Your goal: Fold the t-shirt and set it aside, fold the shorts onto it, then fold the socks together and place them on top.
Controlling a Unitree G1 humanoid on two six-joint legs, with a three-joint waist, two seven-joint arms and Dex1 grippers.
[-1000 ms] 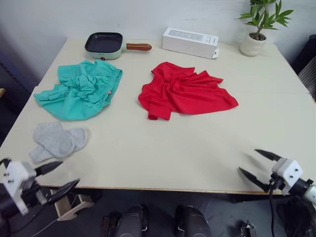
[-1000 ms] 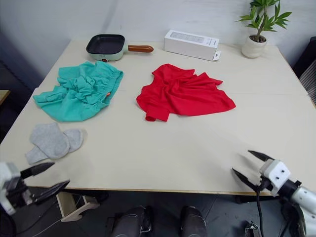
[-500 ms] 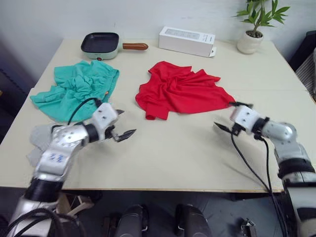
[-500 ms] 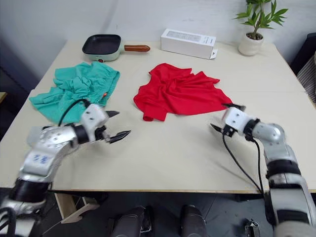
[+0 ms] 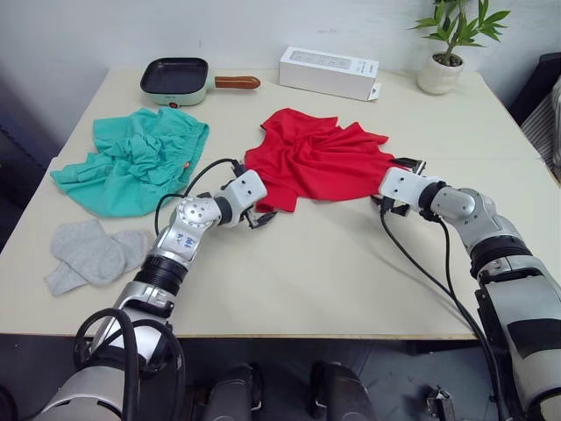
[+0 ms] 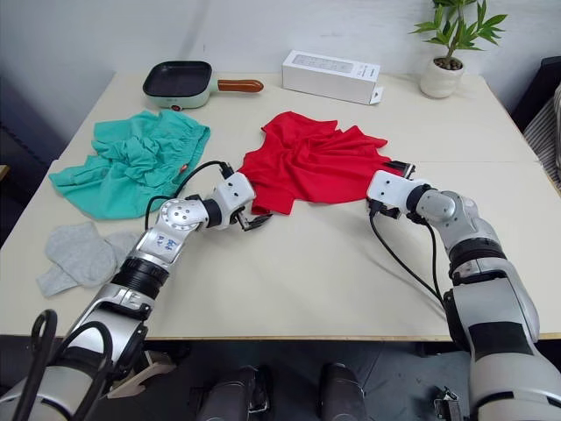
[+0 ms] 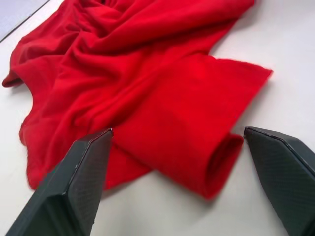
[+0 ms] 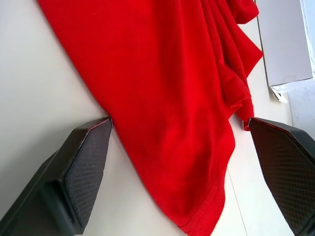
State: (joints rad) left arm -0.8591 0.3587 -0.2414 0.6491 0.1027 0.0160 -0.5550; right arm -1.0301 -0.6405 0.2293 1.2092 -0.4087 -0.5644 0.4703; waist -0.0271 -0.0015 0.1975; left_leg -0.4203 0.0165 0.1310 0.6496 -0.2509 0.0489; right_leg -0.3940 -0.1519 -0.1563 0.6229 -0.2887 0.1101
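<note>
Lying crumpled near the middle of the table [image 5: 307,272], toward the far side, the t-shirt [image 5: 320,158] is bright red and unfolded, with a sleeve end curled at its near-left edge. Left hand [image 5: 259,217] sits at that near-left sleeve edge, fingers spread wide apart on either side of the cloth, holding nothing; in the left wrist view the rolled sleeve opening lies between the two black fingers [image 7: 74,187] on the table surface. Right hand [image 5: 396,182] is at the t-shirt's near-right corner, also open, with the hem corner lying between its fingers [image 8: 81,172] in the right wrist view, not clamped. Shorts [image 5: 136,158], teal, lie bunched on the left side of the table, well apart from the t-shirt, a tiny orange tag visible on the right edge. Socks [image 5: 92,253], light grey, lie overlapping each other near the left front edge, just in front of the shorts. At the far edge: a dark pan [image 5: 178,79] in a pale green body with a wooden handle, a white box [image 5: 329,72] beside it to the right, and a potted plant [image 5: 447,48] at the far right corner.
</note>
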